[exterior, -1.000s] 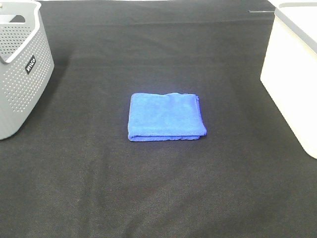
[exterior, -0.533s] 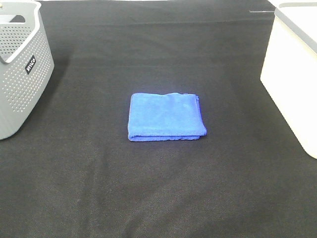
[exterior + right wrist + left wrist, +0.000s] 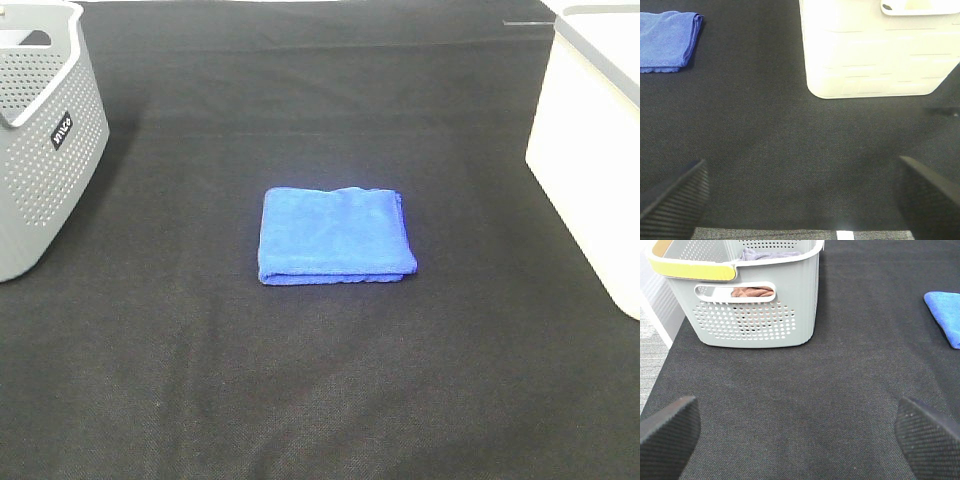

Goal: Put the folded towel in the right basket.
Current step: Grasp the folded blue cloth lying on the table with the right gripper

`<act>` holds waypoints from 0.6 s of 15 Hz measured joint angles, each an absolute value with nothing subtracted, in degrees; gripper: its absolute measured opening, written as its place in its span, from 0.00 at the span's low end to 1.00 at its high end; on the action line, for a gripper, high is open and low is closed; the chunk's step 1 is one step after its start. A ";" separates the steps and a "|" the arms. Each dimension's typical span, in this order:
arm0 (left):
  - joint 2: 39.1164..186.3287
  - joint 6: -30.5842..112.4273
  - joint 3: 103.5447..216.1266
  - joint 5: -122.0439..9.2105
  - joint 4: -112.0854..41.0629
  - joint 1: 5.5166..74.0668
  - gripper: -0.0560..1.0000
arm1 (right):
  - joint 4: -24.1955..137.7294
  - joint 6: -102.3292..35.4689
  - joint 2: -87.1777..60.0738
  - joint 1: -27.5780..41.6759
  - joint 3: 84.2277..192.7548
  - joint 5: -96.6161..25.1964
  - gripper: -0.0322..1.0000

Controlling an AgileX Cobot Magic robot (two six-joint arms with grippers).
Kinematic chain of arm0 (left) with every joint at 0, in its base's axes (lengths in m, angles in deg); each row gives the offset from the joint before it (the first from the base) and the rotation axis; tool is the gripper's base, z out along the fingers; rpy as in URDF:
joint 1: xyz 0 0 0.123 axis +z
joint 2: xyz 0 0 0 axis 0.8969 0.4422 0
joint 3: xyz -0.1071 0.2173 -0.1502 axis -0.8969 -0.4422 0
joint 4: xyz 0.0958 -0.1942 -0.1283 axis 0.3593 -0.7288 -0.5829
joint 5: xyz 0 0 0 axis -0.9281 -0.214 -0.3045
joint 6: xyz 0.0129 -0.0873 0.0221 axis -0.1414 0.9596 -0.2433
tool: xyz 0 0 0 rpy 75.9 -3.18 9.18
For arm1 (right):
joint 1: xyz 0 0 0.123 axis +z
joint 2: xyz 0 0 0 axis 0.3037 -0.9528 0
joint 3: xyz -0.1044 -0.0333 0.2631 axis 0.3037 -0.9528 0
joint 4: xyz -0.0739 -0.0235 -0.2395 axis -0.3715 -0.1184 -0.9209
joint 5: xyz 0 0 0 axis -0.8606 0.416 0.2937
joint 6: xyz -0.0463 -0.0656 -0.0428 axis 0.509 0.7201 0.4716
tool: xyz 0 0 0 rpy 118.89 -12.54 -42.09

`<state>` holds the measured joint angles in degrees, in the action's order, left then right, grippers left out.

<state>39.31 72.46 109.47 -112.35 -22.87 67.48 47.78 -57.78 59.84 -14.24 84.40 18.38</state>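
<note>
**Towel unmoved, both grippers empty**

Exterior high: showing folded blue towel (image 3: 335, 235) lying flat at middle of black tabletop (image 3: 320, 400), well apart from perforated grey basket (image 3: 50, 150) at left and white basket (image 3: 590, 170) at right.

Left wrist: showing left gripper (image 3: 800, 435) hanging over tabletop, fingers spread wide, gripping nothing; grey basket ahead, holding cloths.

Right wrist: showing right gripper (image 3: 800, 195) hanging likewise, fingers spread wide, gripping nothing; white basket ahead.

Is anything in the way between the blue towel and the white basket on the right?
Nothing visible does. Only bare black mat lies between the towel and the white basket. The right gripper is open, with only mat between it and the towel too.
</note>
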 joint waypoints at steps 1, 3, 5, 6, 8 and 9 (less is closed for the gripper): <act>39.31 72.46 109.47 -112.35 -22.87 67.48 0.99 | 47.78 -57.78 59.84 -14.24 84.40 18.38 0.96; 39.31 72.46 109.47 -112.35 -22.87 67.48 0.99 | 47.78 -57.78 59.84 -14.24 84.40 18.38 0.96; 39.31 72.46 109.47 -112.35 -22.87 67.48 0.99 | 47.78 -57.78 59.84 -14.24 84.40 18.38 0.96; 39.31 72.46 109.47 -112.35 -22.87 67.48 0.99 | 47.78 -57.78 59.84 -14.24 84.40 18.38 0.96; 39.31 72.46 109.47 -112.35 -22.87 67.48 0.99 | 47.78 -57.78 59.84 -14.24 84.40 18.38 0.96; 39.31 72.46 109.47 -112.35 -22.87 67.48 0.99 | 47.78 -57.78 59.84 -14.24 84.40 18.38 0.96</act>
